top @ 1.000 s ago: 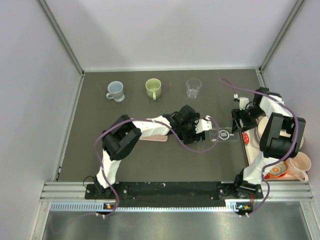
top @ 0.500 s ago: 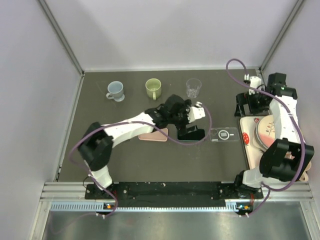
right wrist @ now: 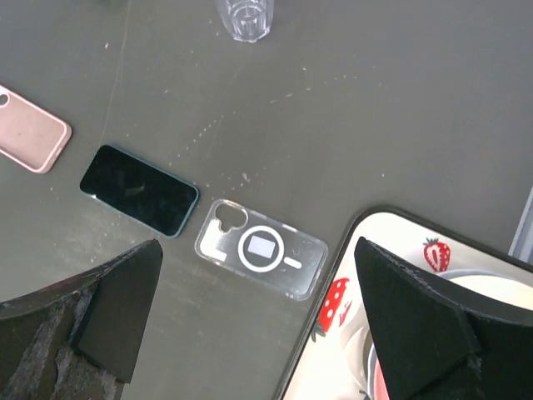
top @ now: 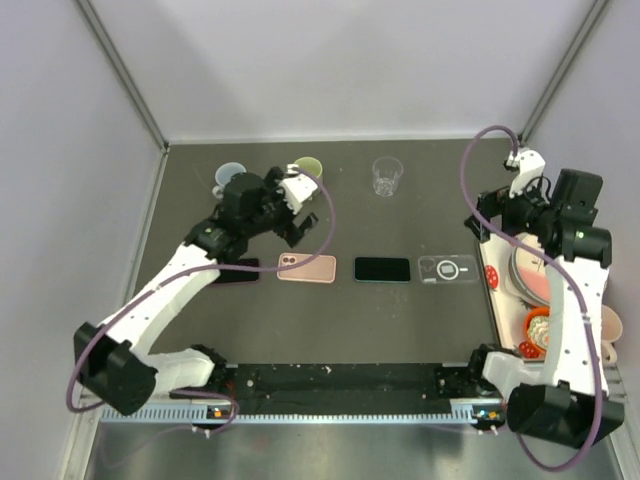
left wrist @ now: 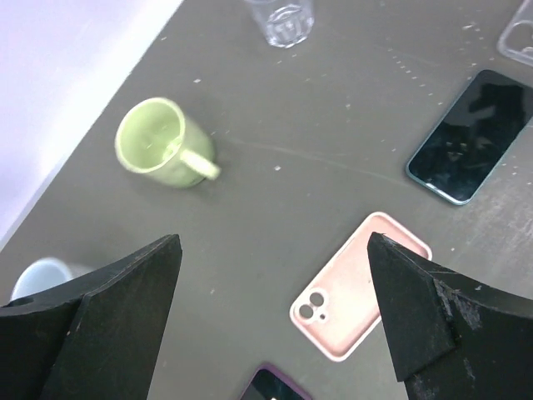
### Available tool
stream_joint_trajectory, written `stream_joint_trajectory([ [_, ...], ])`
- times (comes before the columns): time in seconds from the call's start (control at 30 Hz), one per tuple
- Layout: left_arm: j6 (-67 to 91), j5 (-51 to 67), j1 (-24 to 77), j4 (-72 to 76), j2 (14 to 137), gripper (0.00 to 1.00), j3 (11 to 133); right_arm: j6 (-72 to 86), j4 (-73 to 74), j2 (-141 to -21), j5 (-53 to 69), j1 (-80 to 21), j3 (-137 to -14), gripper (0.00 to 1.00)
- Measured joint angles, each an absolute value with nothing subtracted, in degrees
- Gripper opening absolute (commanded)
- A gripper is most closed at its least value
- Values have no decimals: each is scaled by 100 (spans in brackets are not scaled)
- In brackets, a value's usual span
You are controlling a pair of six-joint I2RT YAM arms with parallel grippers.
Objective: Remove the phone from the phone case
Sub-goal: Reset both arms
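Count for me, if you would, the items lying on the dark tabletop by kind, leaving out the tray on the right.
Mugs: 2, the green mug and the pale blue mug
Glasses: 1, the glass
Phones, dark face up: 2, the teal-edged phone and the purple-edged phone
Cases: 2, the pink case and the clear case
Total: 7

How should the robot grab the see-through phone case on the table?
Probably from straight above, pinching the clear case across its two long edges near the middle. It lies flat and thin, so there is little to catch from the side, and its narrow width should fit open jaws. The dark phone and the tray lie off its short ends, leaving the long edges free.
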State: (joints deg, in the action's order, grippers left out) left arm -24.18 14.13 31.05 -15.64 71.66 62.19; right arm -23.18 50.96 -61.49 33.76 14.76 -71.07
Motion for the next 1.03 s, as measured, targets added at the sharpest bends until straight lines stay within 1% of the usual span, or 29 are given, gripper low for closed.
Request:
stream_joint_trajectory([
  [0.17,-2233,1286,2624,-1815,6254,99,5972,-1750,4021,-5057,3273,1476,-6178,99],
  [0.3,-2049,1313,1931,-1831,5537,99,5732,-1448,3350,-4228,3070,1476,-5524,99],
  [0.43,-1859,1597,1041,-1837,5094,99,5553,-1236,3074,-3765,2952,1476,-5315,99],
  [0.57,-1557,2167,-176,-1809,4908,99,5439,-1013,2818,-3417,2891,1476,-5216,99],
  [0.67,-1391,2408,-722,-1815,4718,99,5319,-845,2716,-3299,2801,1476,-5201,99],
  [1.03,-1223,2877,-834,-1804,4475,99,5216,-569,2480,-3262,2456,1476,-5127,99],
])
